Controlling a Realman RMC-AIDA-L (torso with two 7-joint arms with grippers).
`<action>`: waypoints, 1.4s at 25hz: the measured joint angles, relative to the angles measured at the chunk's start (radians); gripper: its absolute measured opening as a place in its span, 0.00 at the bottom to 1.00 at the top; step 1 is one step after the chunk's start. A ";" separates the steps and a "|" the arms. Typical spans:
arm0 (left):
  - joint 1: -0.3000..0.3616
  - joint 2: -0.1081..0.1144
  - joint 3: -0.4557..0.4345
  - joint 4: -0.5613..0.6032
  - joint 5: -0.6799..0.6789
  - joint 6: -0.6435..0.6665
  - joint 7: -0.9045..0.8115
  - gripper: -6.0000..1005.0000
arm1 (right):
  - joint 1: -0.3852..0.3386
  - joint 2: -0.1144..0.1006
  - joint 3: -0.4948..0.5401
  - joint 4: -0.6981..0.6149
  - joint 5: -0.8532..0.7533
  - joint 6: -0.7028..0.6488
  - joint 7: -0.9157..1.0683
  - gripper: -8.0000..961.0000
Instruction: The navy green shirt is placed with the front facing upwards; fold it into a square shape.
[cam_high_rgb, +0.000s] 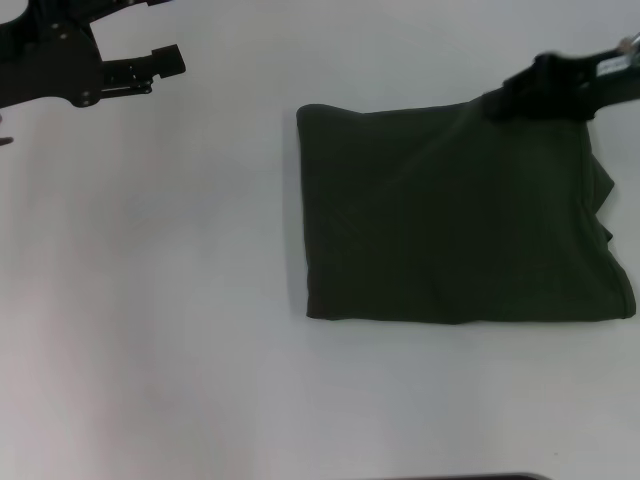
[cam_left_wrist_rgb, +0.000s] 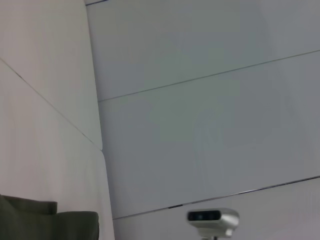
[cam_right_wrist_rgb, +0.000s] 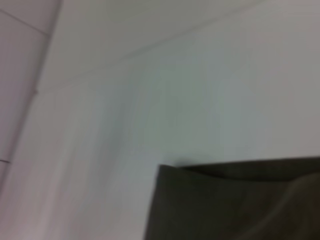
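The navy green shirt (cam_high_rgb: 450, 220) lies folded into a rough rectangle on the white table (cam_high_rgb: 150, 300), right of the middle, plain dark green with no print showing. Its right edge is uneven, with under layers sticking out (cam_high_rgb: 603, 205). My right gripper (cam_high_rgb: 497, 105) sits at the shirt's far edge near the far right corner, where a diagonal crease starts. The shirt's corner also shows in the right wrist view (cam_right_wrist_rgb: 225, 200). My left gripper (cam_high_rgb: 170, 32) is open and empty, raised at the far left, well apart from the shirt. A strip of dark green cloth (cam_left_wrist_rgb: 45, 222) shows in the left wrist view.
A small silver camera (cam_left_wrist_rgb: 212, 218) on a stand shows in the left wrist view against pale panels. A dark edge (cam_high_rgb: 470, 477) runs along the table's near side.
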 joint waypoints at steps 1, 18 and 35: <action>0.000 0.000 0.000 0.000 0.000 0.001 0.000 0.90 | 0.005 0.004 -0.023 0.020 -0.004 0.027 -0.001 0.18; 0.005 -0.006 -0.002 -0.003 0.002 0.008 0.007 0.89 | -0.009 0.005 -0.015 0.050 -0.136 0.300 0.034 0.23; 0.007 0.016 -0.002 0.008 0.015 0.041 0.012 0.89 | -0.036 -0.029 0.098 -0.055 0.008 -0.251 -0.162 0.49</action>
